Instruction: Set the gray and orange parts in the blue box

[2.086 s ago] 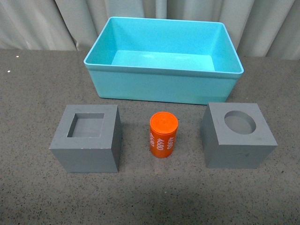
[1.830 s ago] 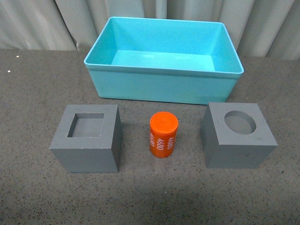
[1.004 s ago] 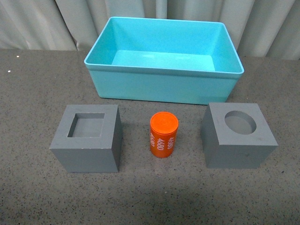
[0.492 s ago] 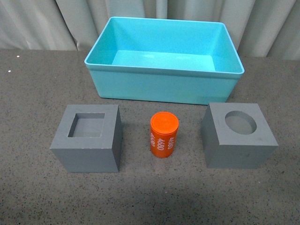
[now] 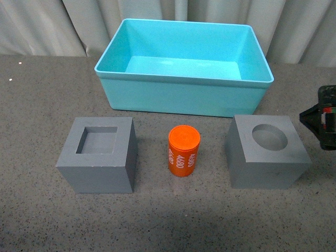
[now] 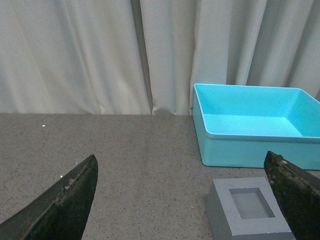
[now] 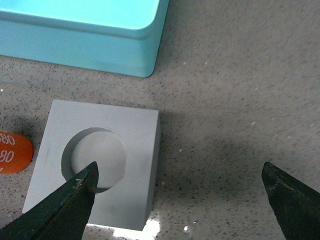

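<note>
— Where do the parts stand?

— On the dark speckled table (image 5: 42,94), in a row in front of the blue box (image 5: 184,100) and all outside it. The gray cube with the square recess (image 5: 97,173) is on the left. The orange cylinder (image 5: 184,152) stands upright in the middle (white digits run down its side). The gray cube with the round recess (image 5: 265,168) is on the right. They are apart from one another and from the box.

— And the arms?

— The right gripper (image 7: 180,200) is spread wide with nothing in it. One finger lies over the round-recess cube's edge, the other over bare table. In the front view it shows at the right edge, just beyond that cube. The left gripper (image 6: 182,200) is equally wide apart and empty, facing the square-recess cube, the box and the curtain (image 6: 75,55).
</note>
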`<action>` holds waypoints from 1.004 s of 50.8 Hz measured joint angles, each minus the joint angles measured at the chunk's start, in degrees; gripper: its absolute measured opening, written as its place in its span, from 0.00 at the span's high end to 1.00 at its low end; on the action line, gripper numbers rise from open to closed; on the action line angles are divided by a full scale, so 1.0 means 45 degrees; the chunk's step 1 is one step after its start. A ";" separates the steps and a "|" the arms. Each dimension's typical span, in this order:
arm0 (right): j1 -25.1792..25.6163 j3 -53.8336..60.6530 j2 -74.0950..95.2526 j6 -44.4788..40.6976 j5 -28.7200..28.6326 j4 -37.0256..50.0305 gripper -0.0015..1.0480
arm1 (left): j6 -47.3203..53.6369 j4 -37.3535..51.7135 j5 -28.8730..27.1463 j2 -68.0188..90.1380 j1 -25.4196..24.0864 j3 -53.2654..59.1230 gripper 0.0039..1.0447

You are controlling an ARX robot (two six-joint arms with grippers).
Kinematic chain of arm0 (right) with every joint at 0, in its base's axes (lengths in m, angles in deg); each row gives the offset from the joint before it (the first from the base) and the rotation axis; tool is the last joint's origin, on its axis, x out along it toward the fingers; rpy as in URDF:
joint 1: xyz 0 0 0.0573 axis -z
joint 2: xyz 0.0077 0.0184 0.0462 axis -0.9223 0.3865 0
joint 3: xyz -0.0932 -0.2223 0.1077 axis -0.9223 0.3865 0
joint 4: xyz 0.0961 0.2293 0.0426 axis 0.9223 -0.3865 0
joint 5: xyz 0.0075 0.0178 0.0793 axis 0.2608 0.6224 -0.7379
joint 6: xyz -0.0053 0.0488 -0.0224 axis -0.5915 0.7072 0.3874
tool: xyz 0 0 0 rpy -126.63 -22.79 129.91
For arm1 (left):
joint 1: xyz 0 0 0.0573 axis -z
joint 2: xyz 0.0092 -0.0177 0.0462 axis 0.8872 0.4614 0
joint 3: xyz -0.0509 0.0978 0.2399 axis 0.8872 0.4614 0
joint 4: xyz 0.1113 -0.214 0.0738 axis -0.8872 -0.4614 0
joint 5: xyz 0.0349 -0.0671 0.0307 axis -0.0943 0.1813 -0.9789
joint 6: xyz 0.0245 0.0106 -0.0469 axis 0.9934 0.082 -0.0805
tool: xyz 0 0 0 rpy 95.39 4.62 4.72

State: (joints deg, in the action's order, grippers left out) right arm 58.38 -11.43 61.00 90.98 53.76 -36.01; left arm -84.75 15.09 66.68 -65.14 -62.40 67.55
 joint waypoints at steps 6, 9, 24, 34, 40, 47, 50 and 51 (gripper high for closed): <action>-0.0160 -0.0461 0.0933 0.0398 -0.0189 -0.0253 0.09 | 0.0000 0.0000 0.0000 0.0000 0.0000 0.0000 0.06; -0.0262 -0.0714 0.1481 0.0597 -0.0306 -0.0335 0.09 | 0.0000 0.0000 0.0000 0.0000 0.0000 0.0000 0.06; -0.0573 -0.1792 0.3259 0.1054 -0.0384 -0.0544 0.14 | 0.0000 0.0000 -0.0005 0.0000 0.0000 0.0000 0.06; -0.0646 -0.2234 0.3740 0.1268 -0.0321 -0.1073 0.44 | 0.0000 0.0000 0.0000 0.0000 0.0000 0.0000 0.06; -0.0680 -0.2463 0.3871 0.1389 -0.0330 -0.1311 0.60 | 0.0000 0.0000 0.0000 0.0000 0.0000 0.0000 0.06; -0.0738 -0.2618 0.3934 0.1525 -0.0253 -0.1467 0.79 | 0.0000 0.0000 -0.0005 0.0000 0.0000 0.0000 0.06; -0.0738 -0.2647 0.3934 0.1588 -0.0248 -0.1481 0.82 | 0.0005 0.0000 0.0000 0.0000 0.0000 0.0000 0.06; -0.0738 -0.2652 0.3934 0.1608 -0.0243 -0.1491 0.82 | 0.0000 0.0000 0.0000 0.0000 0.0000 0.0000 0.06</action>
State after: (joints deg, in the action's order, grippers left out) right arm 55.06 -23.36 78.70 98.21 52.66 -42.72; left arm -84.75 15.09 66.68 -65.14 -62.40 67.55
